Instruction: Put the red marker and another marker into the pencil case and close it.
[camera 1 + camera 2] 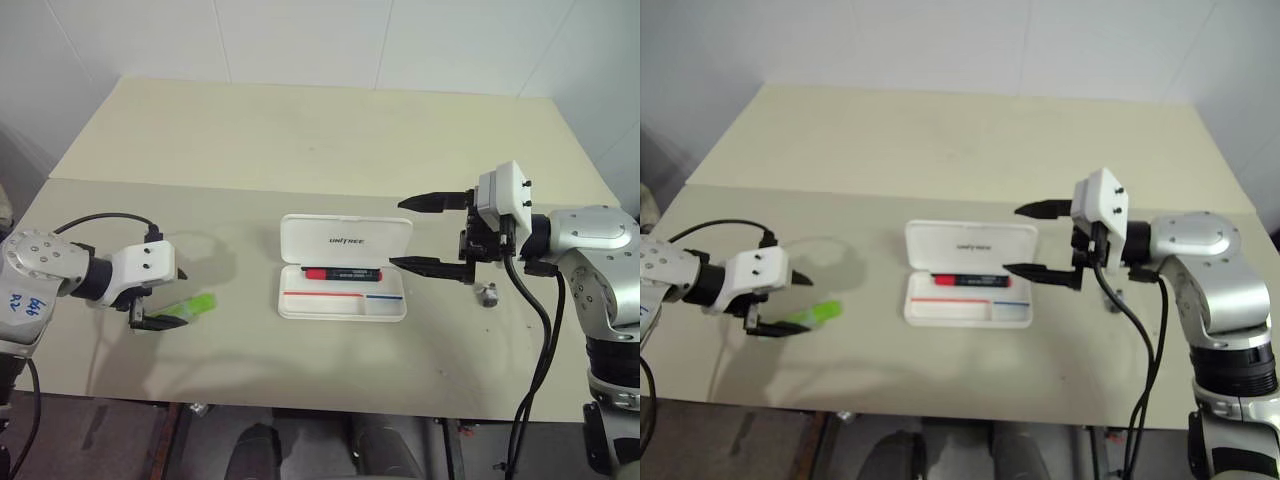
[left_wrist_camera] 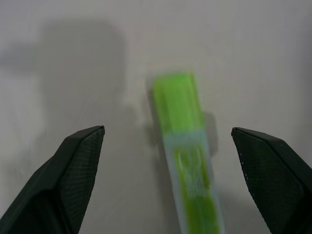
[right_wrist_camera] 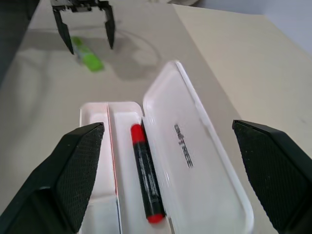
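Note:
The white pencil case [image 1: 300, 300] lies open at the table's centre, its lid [image 1: 345, 238] flat behind the tray. The red marker [image 1: 342, 273] lies in the tray along the hinge side, also visible in the right wrist view [image 3: 145, 185]. The light-green marker [image 1: 197, 307] lies on the table to the left of the case. My left gripper [image 1: 165, 305] hangs open just over it, one finger on each side of the marker [image 2: 183, 146]. My right gripper [image 1: 398, 233] is open and empty, raised beside the case's right end and pointing left.
A small metal piece [image 1: 487, 294] lies on the table right of the case, under my right wrist. A black cable [image 1: 100, 218] loops from my left arm. The table's front edge [image 1: 330, 412] runs close below the case.

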